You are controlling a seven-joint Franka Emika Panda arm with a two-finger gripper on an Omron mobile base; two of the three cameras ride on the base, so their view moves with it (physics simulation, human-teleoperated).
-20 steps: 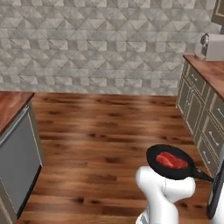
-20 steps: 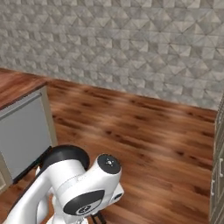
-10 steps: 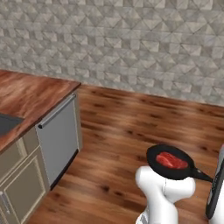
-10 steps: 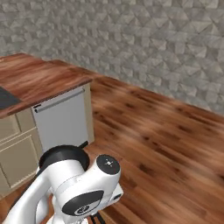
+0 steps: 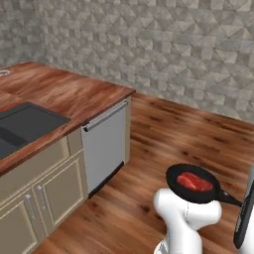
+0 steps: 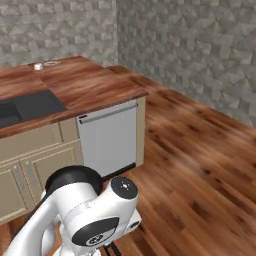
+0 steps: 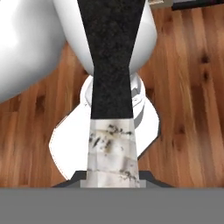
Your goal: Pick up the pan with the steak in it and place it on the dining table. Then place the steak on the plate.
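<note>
The black pan point(image 5: 194, 184) hangs level above the floor, over the arm's white body, at the lower right of the left base view. The red steak point(image 5: 195, 181) lies flat in its middle. The pan's thin handle point(image 5: 229, 199) runs right to my dark gripper point(image 5: 244, 214) at the frame's edge. In the hand view the handle point(image 7: 112, 74) stretches straight up from my gripper point(image 7: 113, 176), which is shut on the handle's pale end. The dining table and the plate are out of view.
A wood-topped counter point(image 5: 64, 94) with beige cabinet doors, a dark sink point(image 5: 20, 126) and a steel dishwasher front point(image 5: 105, 144) stands to the left. The same counter point(image 6: 95, 90) appears in the right base view. Wood floor point(image 5: 198, 139) spreads ahead to a grey stone wall point(image 5: 163, 44).
The whole picture has shifted as the base moved: the counter with the dishwasher has come in from the left and shows more fully. The pan, steak and arm keep their place in the views.
</note>
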